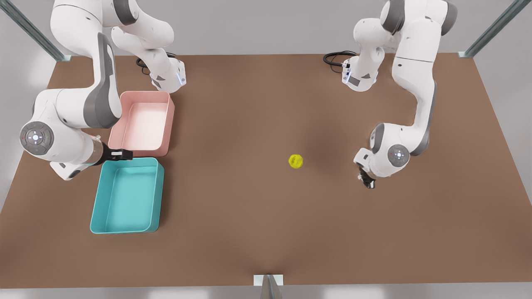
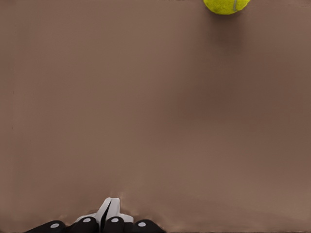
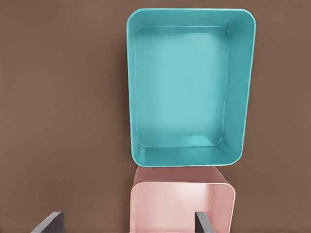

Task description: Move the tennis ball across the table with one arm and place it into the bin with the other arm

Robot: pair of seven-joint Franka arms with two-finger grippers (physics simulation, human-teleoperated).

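— Two grippers, one small yellow-green tennis ball (image 1: 295,161): where?
— Loose, mid brown desk (image 1: 249,228). Push it squarely with your left gripper (image 1: 369,183), pinched closed nearby; right gripper (image 1: 126,155) waits, spread wide, at the teal plastic bin (image 1: 126,199).

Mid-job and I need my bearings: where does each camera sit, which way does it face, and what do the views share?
Front view: high above the table, looking down; both arms show, the left gripper at its right, the right gripper at its left.
Left wrist view: low over the table, facing the tennis ball; its shut fingertips show.
Right wrist view: above the teal bin and pink bin, looking down; open fingers show.
Shared: the ball in the front and left wrist views, the bins in the front and right wrist views.
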